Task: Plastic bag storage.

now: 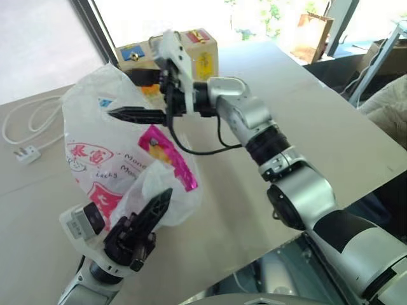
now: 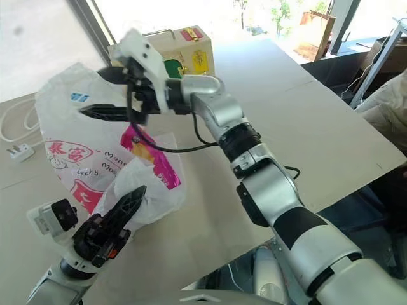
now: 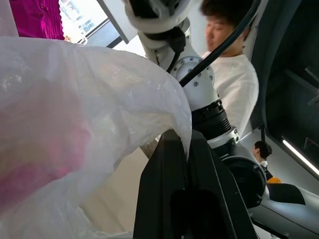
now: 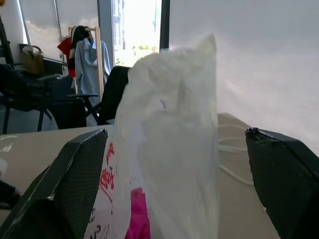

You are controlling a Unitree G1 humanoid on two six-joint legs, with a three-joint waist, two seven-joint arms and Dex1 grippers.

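Plastic bag [image 1: 95, 159], red logo, partly legible "Mone"

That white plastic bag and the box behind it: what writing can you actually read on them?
Plastic bag: "Mon…" in dark script, cut off by a fold; the rest unreadable.
Plastic bag: red Chinese characters in an oval, too blurred to read.
Cardboard box: coloured labels, too small to read.

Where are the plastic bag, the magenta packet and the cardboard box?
plastic bag [image 1: 89, 105]: left eye view, upper white bulge.
magenta packet [image 1: 170, 159]: left eye view, middle of the shiny strip.
cardboard box [image 2: 191, 54]: right eye view, front face.
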